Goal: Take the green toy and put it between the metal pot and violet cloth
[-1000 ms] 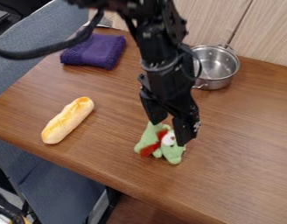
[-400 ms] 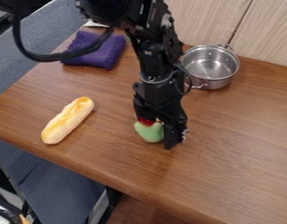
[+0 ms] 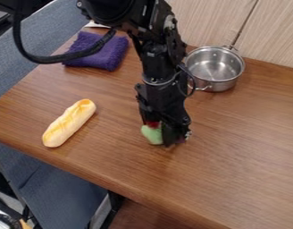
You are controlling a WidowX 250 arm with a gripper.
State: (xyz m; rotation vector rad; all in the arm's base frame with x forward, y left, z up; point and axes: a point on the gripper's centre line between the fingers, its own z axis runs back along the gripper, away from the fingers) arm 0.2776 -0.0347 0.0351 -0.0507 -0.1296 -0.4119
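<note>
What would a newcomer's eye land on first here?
Probably the black robot arm, coming in from the top edge down the middle of the view, its gripper at the green toy on the wooden table. Next, the shiny metal pot at upper right and the violet cloth at upper left. The pale bread loaf stands out at left.

I've got bright, even light here: glints inside the metal pot [image 3: 215, 68], a soft sheen on the wooden tabletop [image 3: 238, 134], only gentle shadows.
</note>
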